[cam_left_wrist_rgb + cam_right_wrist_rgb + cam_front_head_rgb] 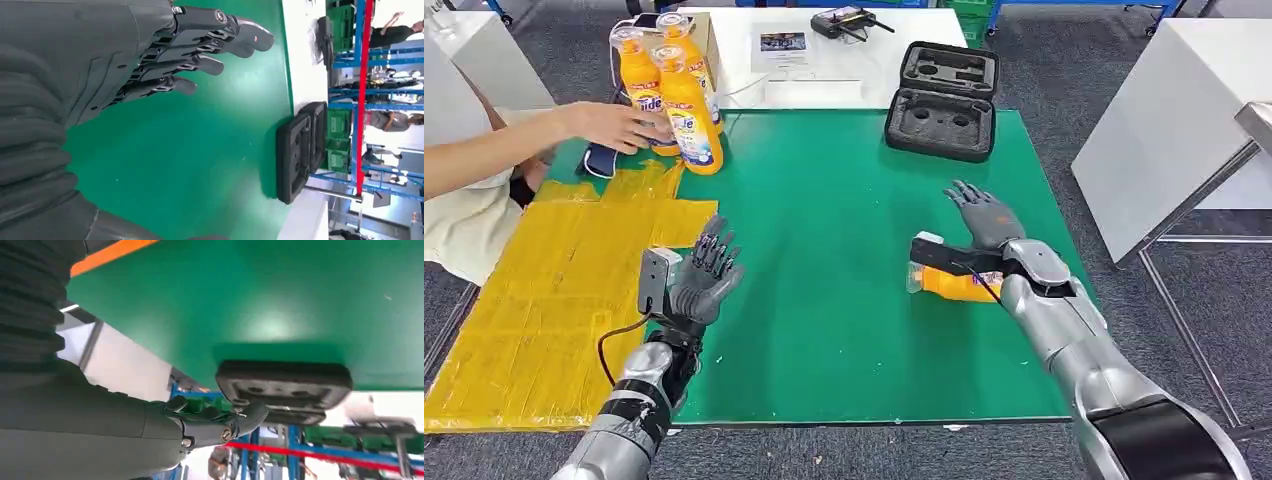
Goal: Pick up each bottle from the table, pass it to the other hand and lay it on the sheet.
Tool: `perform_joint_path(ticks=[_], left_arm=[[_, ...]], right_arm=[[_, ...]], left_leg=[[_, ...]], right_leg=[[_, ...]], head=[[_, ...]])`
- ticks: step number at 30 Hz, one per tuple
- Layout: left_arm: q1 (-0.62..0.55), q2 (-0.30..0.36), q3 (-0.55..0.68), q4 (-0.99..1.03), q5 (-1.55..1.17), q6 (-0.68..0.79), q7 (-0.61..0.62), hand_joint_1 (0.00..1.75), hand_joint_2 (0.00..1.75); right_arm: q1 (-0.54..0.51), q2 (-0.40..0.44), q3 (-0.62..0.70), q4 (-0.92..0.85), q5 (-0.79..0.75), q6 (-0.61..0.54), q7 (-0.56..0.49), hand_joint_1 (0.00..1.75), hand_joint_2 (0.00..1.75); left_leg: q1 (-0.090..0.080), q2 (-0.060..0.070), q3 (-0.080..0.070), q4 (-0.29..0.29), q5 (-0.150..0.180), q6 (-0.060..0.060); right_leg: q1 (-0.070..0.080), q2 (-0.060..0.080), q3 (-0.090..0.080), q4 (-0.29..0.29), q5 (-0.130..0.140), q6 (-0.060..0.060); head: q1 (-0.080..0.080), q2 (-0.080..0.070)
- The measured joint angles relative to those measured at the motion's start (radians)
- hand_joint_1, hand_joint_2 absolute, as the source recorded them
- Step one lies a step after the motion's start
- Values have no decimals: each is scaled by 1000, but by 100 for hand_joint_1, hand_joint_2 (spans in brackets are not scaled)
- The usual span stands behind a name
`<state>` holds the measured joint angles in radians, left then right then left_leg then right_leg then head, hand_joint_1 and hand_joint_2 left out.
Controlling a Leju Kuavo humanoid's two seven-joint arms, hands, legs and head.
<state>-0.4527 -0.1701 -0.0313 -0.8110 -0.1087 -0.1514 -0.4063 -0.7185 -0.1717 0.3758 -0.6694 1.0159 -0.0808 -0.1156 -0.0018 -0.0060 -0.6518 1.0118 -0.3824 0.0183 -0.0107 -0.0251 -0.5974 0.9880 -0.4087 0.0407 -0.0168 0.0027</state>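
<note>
An orange bottle point(956, 286) lies on its side on the green table point(844, 300), partly hidden under my right wrist. My right hand point(984, 215) hovers just beyond it, fingers spread, holding nothing. In the right wrist view the same hand point(210, 425) is empty and an orange strip of the bottle point(107, 255) shows behind it. My left hand point(707, 275) is raised over the table beside the yellow sheet point(554, 290), fingers apart and empty, as the left wrist view also shows point(165, 55). Three upright orange bottles point(689, 110) stand at the far left, touched by a person's hand point(614, 125).
A black open foam case point(944, 100) sits at the table's far edge, also seen from both wrists point(300, 150) point(285, 385). Beyond it stands a white table point(824, 50) with papers and a controller. A white bench point(1174, 120) is on the right. The person's arm reaches in from the left.
</note>
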Motion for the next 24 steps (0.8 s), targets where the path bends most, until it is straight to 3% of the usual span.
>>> perform_joint_path(ticks=[13,24], left_arm=[[0,0,-53,-13,26,5,2,0,175],[-23,1,-61,8,47,5,-31,0,175]], right_arm=[[-61,-39,38,104,-39,120,-78,0,175],[-63,-156,63,139,-185,306,-289,0,175]], left_leg=[[0,0,1,0,0,0],[-2,0,1,0,1,1]], right_leg=[[0,0,0,0,0,0],[-1,0,1,0,1,1]], head=[[0,0],[0,0]])
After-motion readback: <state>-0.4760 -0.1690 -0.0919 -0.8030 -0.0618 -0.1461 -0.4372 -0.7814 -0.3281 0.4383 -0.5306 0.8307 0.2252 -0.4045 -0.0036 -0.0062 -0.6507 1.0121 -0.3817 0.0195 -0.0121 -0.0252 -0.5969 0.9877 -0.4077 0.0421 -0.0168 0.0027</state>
